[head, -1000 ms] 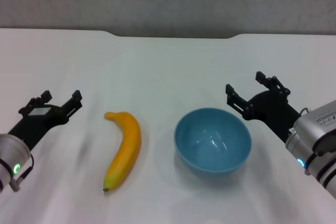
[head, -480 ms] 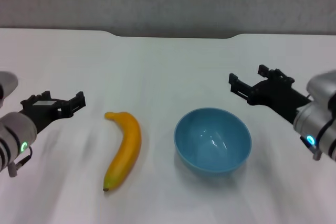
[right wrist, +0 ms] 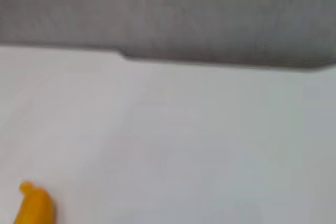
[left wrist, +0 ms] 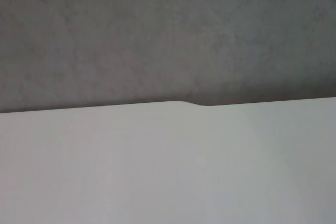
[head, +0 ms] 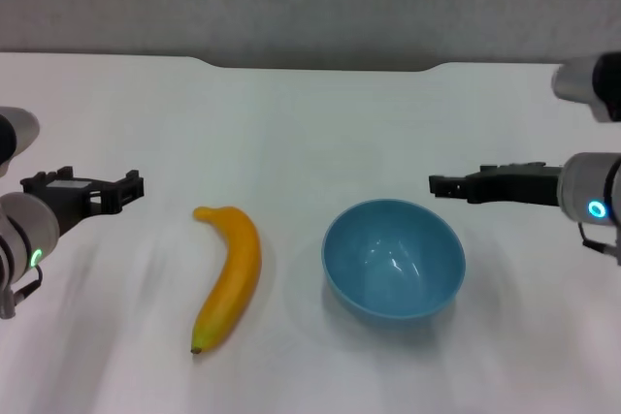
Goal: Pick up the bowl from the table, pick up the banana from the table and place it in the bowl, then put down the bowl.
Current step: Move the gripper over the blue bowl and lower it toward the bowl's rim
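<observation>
Bowl (head: pixel 393 259) grasp: right gripper (head: pixel 439 184), jaws open, should straddle the near rim; left gripper (head: pixel 131 186), also open, waits beside banana (head: pixel 229 274)

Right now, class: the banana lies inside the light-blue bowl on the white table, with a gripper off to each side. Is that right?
Not quite. The head view shows the banana lying on the table beside the bowl, toward the robot's left, not inside it; the bowl holds nothing. The rest stands: the left gripper and right gripper flank them.
</observation>
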